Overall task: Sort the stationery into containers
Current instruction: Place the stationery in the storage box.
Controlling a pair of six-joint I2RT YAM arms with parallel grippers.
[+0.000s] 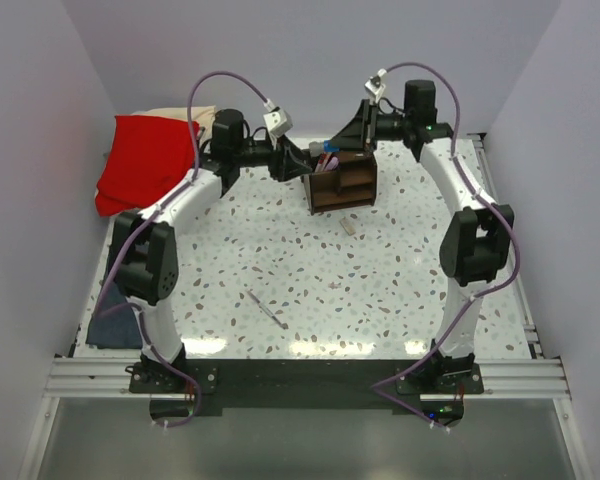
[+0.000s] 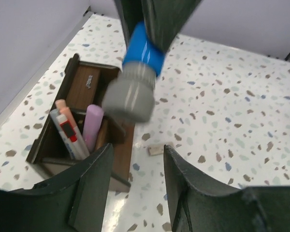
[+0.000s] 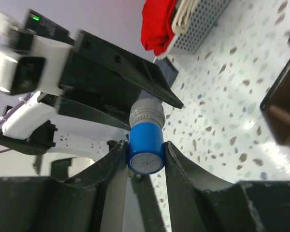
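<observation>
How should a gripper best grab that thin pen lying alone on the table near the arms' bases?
Take the pen at mid-shaft, coming straight down with fingers across its length. It lies flat and slanted on the table, with bare surface on both sides.

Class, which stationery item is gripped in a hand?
The stubby blue cylinder with a grey cap, clamped in the right hand; other pens stand in the organizer, a thin pen lies on the table.

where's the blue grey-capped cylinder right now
Top view, far middle of the table: the blue cylinder is in the air, pinched in the right gripper above the wooden organizer, left gripper close opposite.
</observation>
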